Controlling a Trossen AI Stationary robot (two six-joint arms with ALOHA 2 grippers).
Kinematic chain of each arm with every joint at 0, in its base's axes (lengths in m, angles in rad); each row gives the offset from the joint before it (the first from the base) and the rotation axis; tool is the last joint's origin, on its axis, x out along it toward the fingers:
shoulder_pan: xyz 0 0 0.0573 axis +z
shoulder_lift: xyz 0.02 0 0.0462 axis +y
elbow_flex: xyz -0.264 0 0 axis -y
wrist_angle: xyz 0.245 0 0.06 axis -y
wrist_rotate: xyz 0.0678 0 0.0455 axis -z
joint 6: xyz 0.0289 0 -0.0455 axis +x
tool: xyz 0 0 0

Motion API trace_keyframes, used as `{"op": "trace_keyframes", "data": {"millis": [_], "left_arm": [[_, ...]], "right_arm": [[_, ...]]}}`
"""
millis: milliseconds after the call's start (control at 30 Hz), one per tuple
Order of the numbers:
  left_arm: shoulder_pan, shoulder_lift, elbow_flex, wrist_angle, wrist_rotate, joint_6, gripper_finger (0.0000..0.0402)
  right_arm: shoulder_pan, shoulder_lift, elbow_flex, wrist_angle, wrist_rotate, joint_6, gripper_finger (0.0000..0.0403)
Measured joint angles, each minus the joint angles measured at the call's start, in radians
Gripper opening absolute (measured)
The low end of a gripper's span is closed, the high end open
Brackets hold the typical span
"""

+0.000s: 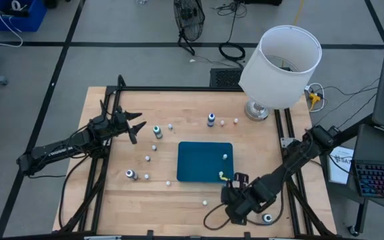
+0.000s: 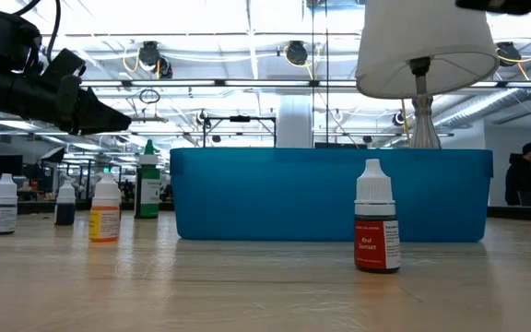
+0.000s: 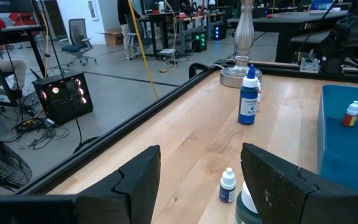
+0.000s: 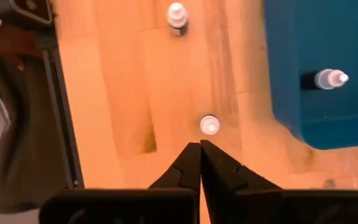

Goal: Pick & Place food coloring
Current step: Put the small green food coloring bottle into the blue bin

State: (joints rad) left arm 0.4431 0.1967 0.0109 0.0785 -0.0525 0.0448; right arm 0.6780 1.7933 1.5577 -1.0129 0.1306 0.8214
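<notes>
While the wooden table [image 1: 259,143] carries most of the scene, its light planks sit inside a dark metal frame, and the grey floor around it is crossed by black lines and loose cables. A lamp [image 1: 280,67] with a white shade stands at the far right corner. A teal tray [image 1: 205,162] lies near the middle.

Small food coloring bottles are scattered on the wood: a blue one [image 1: 211,120] beyond the tray, a green-capped one [image 1: 157,131] to its left, one [image 1: 131,175] near the left front, and two [image 1: 225,157] inside the tray. From table height, a red bottle [image 2: 376,231] stands in front of the tray, with others [image 2: 105,210] further left.

Over the left part of the table, the left gripper [image 1: 136,126] hangs with its fingers spread apart. At the front edge, right of the tray, the right gripper [image 1: 229,192] has its fingers pressed together, holding nothing; a white-capped bottle [image 4: 209,125] stands just beyond their tips.

Behind the table the room shows ceiling lights, desks, and a person [image 2: 525,175] at the far right.
</notes>
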Motion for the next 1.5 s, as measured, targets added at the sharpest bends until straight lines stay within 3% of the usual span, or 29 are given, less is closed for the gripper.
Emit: {"op": "trace_keyframes", "data": {"millis": [267, 533, 667, 1500], "left_arm": [[0.0, 0.0, 0.0, 0.0, 0.0, 0.0, 0.0225], [0.0, 0.0, 0.0, 0.0, 0.0, 0.0, 0.0225], [0.0, 0.0, 0.0, 0.0, 0.0, 0.0, 0.0225], [0.0, 0.0, 0.0, 0.0, 0.0, 0.0, 0.0225]], "right_arm": [[-0.023, 0.049, 0.004, -0.025, -0.058, 0.067, 0.0015], [-0.024, 0.05, -0.111, 0.018, -0.094, 0.062, 0.0128], [-0.024, 0.05, -0.135, 0.076, -0.106, 0.055, 0.0159], [-0.031, 0.049, -0.288, 0.313, -0.027, -0.049, 0.0164]]}}
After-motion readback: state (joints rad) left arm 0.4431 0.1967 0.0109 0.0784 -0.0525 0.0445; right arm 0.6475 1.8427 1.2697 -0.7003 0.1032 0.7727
